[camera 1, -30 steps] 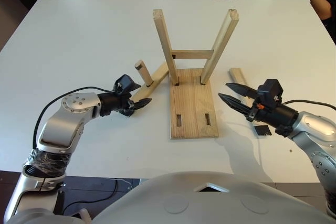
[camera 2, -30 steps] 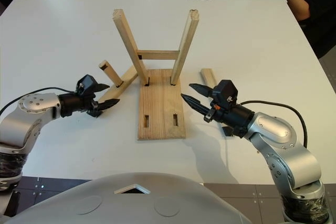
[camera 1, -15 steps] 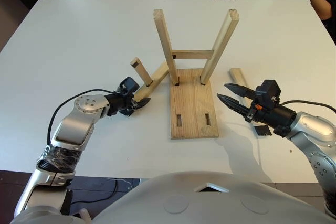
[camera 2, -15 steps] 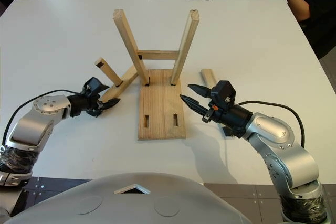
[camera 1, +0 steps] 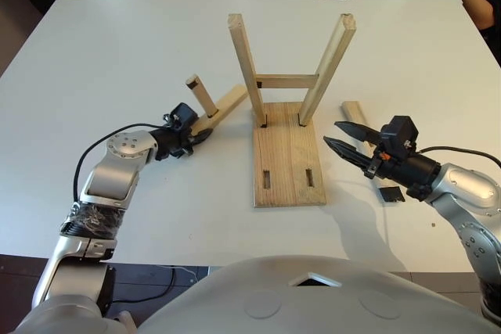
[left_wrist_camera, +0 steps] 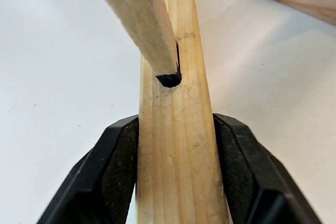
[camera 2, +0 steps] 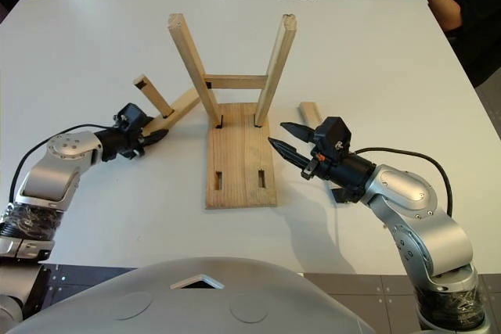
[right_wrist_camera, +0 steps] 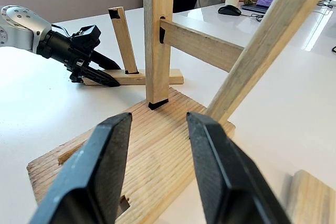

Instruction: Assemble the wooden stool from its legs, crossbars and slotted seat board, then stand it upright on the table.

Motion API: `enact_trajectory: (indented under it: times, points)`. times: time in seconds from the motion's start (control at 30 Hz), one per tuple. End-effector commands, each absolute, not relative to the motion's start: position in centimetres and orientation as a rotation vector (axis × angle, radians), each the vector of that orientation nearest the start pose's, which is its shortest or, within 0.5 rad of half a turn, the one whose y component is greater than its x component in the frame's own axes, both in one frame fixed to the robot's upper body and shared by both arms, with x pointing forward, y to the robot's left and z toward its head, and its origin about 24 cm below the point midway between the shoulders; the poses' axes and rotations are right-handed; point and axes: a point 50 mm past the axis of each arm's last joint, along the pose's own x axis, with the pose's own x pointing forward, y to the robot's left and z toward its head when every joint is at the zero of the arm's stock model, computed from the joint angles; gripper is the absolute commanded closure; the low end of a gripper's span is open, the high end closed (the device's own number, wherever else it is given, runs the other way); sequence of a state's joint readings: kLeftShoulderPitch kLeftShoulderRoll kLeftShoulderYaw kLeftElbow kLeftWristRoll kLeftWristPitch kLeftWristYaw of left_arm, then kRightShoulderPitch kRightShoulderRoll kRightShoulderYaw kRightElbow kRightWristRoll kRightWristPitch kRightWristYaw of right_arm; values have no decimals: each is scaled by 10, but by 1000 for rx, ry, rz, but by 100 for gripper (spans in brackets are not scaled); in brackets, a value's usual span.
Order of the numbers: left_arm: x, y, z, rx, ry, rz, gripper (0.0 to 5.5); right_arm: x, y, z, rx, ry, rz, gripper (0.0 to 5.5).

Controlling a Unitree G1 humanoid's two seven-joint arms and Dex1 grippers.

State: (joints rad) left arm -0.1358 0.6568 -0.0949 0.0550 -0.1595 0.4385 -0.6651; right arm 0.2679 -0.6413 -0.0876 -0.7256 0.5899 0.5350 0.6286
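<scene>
Gripping the loose leg [camera 1: 227, 105] near its end, my left hand [camera 1: 200, 135] is squeezing its flat sides. It is lying left of the seat board [camera 1: 288, 170] on the table [camera 1: 117, 52]. Stiff, light wood, I judge, though its crossbar [camera 1: 197, 93] may twist it. My right hand [camera 1: 333, 133] is hovering wide open, empty.

Silver arms [camera 1: 117, 170], black cables [camera 1: 462, 150], black left hand [camera 1: 199, 135], orange-marked black right hand [camera 1: 333, 133]

Seat board [camera 1: 289, 154] and every leg [camera 1: 223, 107] are pale, straight-grained wood; table [camera 1: 117, 52] glossy white.
</scene>
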Motion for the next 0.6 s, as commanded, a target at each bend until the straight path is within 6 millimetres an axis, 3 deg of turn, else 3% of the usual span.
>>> enact_trajectory:
  times: [0.03, 0.1, 0.17, 0.23, 0.33, 0.43, 0.6]
  points:
    - [290, 275, 93, 350, 376, -431, 345, 175, -177, 136, -65, 105, 887, 359]
    - [302, 287, 123, 308, 254, -391, 347, 178, -177, 150, -24, 35, 892, 359]
    - [309, 285, 158, 192, 102, -425, 347, 182, -177, 167, 36, -51, 906, 359]
    - [308, 269, 202, 29, -68, -552, 347, 184, -174, 187, 99, -137, 936, 359]
    - [282, 237, 250, -120, -244, -883, 347, 188, -168, 207, 162, -210, 1002, 359]
    - [256, 205, 265, -192, -299, -1152, 347, 194, -162, 220, 196, -243, 1065, 359]
    - [244, 165, 260, -306, -244, -1381, 347, 198, -158, 238, 259, -256, 1172, 318]
